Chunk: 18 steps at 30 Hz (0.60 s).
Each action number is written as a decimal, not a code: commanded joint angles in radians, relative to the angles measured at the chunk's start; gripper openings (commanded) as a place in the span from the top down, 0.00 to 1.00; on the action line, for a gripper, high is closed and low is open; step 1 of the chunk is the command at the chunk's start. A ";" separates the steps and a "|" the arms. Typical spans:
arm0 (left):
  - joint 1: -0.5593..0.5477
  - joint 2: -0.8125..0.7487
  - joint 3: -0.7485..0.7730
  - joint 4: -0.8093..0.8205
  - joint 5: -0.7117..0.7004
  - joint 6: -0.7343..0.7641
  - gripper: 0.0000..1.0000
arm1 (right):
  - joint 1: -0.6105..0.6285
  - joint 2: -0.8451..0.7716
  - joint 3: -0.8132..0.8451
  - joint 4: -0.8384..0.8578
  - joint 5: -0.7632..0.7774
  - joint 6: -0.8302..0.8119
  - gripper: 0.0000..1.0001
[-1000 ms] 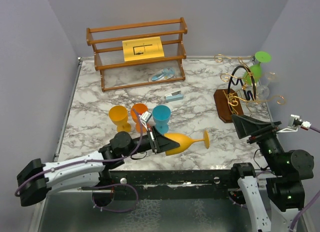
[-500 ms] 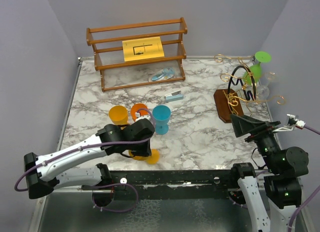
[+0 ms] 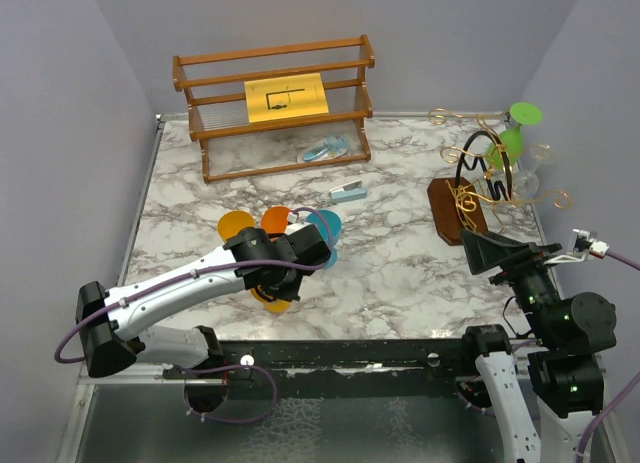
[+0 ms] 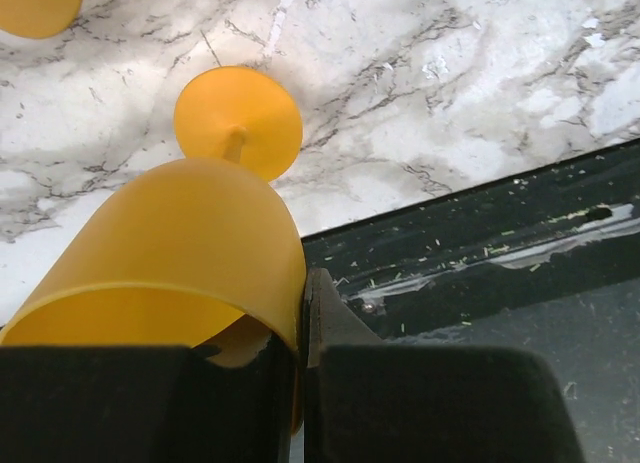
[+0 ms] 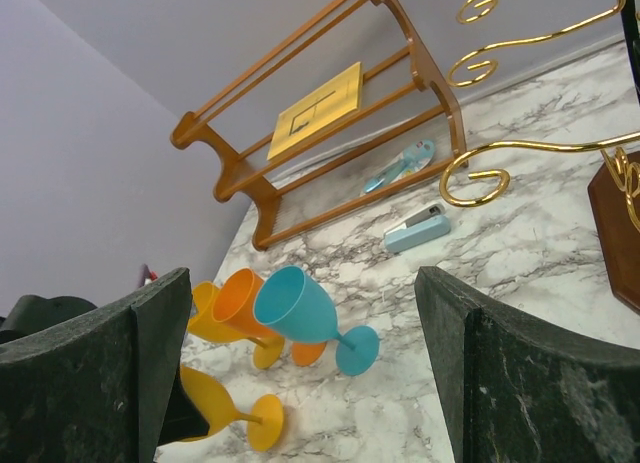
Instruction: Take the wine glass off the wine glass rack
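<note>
Yellow plastic wine glass [image 4: 170, 233] is clamped by its rim in the left gripper [image 4: 300, 318]; the right gripper [image 5: 300, 368] has its jaws wide apart.

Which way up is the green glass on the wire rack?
Upside down. The green glass hangs on the wine glass rack with its round foot on top and its bowl pointing down.

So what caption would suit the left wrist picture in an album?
The left gripper pinches a yellow wine glass by its rim, round foot turned toward the marble table.
</note>
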 commanded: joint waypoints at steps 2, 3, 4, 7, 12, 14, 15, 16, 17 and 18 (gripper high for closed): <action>0.047 0.047 0.044 0.010 -0.026 0.095 1.00 | 0.007 -0.008 0.032 -0.025 0.027 -0.023 0.07; 0.050 0.052 0.043 0.017 -0.019 0.104 1.00 | 0.006 -0.008 0.033 -0.028 0.028 -0.025 0.08; 0.058 0.056 0.038 0.028 -0.009 0.113 1.00 | 0.007 -0.007 0.035 -0.031 0.030 -0.026 0.07; 0.074 0.060 0.007 0.064 0.028 0.134 1.00 | 0.007 -0.008 0.039 -0.035 0.033 -0.027 0.07; 0.093 0.054 -0.034 0.100 0.064 0.144 1.00 | 0.007 -0.005 0.039 -0.035 0.030 -0.023 0.07; 0.097 0.050 -0.042 0.105 0.061 0.145 0.95 | 0.007 -0.002 0.039 -0.036 0.026 -0.020 0.08; 0.100 0.049 -0.048 0.106 0.057 0.148 0.91 | 0.007 -0.001 0.043 -0.042 0.024 -0.017 0.07; 0.105 0.050 -0.054 0.111 0.058 0.151 0.88 | 0.007 0.001 0.048 -0.050 0.024 -0.015 0.07; 0.110 0.051 -0.059 0.116 0.064 0.156 0.84 | 0.007 0.001 0.055 -0.059 0.024 -0.014 0.08; 0.112 0.054 -0.060 0.118 0.070 0.160 0.81 | 0.007 -0.001 0.059 -0.065 0.026 -0.013 0.08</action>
